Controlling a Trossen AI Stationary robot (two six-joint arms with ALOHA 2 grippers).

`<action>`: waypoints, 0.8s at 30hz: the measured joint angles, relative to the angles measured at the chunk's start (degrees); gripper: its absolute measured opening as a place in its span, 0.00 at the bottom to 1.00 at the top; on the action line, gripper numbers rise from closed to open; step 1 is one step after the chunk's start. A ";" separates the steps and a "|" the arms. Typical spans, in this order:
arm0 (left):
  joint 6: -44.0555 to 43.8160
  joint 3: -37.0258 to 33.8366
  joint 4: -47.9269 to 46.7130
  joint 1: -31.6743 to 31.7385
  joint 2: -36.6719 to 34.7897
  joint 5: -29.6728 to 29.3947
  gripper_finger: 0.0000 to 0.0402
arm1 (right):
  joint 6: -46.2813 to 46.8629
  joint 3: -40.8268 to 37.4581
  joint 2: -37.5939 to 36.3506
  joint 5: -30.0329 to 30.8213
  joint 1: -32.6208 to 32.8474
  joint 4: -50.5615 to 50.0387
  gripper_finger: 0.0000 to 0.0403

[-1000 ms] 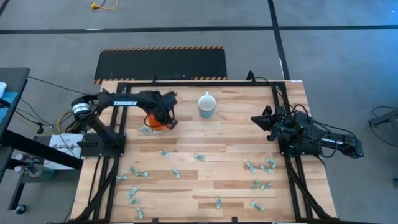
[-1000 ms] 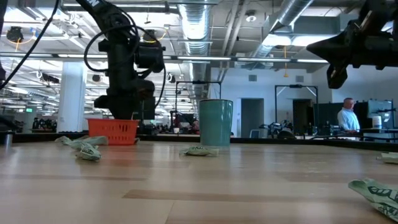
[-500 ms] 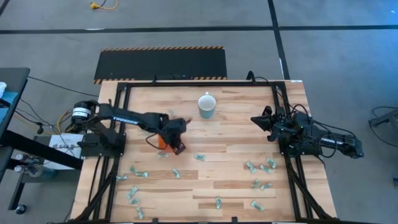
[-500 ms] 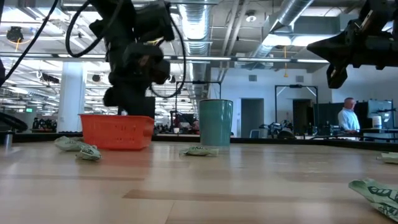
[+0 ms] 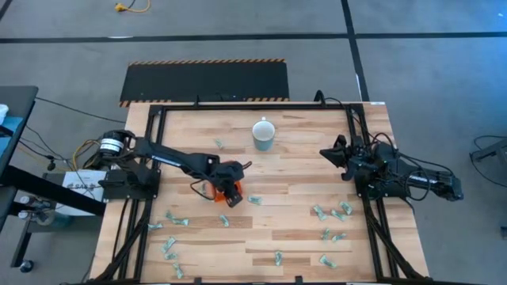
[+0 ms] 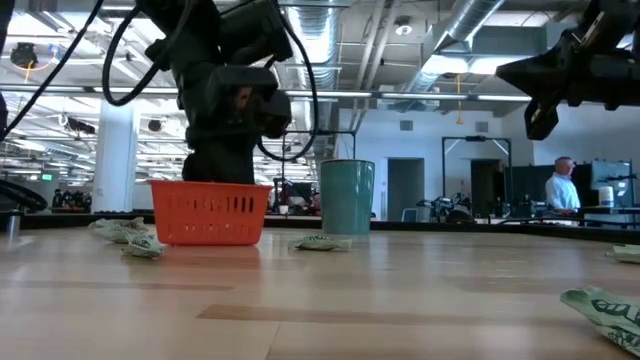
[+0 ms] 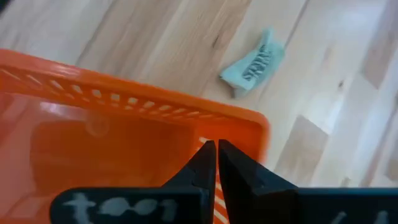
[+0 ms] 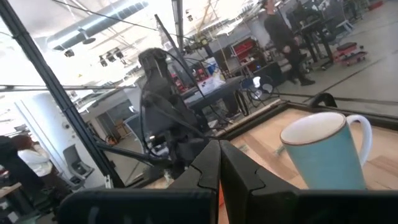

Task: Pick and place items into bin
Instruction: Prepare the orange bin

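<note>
Left claw (image 7: 216, 148): shut on nothing, pushing the bin's wall from inside, out over the middle of the tabletop (image 5: 293, 170).
Right claw (image 5: 326, 152): closed, holding nothing, waiting far off.
Bin: looks empty inside.
Items (image 5: 253, 199): all lying around on the tabletop, one just beside the left claw.
Done: nothing put in yet, I think.

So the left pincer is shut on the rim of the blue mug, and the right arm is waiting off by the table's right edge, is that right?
Not quite. The left pincer is shut on nothing, its tips inside the orange bin, not the mug; the left wrist view shows it. The mug stands alone farther back, untouched. The right pincer does wait by the table's right edge.
</note>
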 joint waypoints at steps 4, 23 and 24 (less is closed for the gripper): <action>0.88 -0.03 2.33 -0.40 0.96 0.44 0.02 | -0.01 0.00 -0.01 0.00 1.23 -0.08 0.00; 10.47 7.12 1.05 1.99 1.14 1.63 0.02 | -0.12 0.00 0.01 0.08 3.11 -0.10 0.00; 12.07 8.87 -2.52 2.49 1.14 0.83 0.02 | -0.04 -0.01 0.01 0.07 3.11 -0.10 0.00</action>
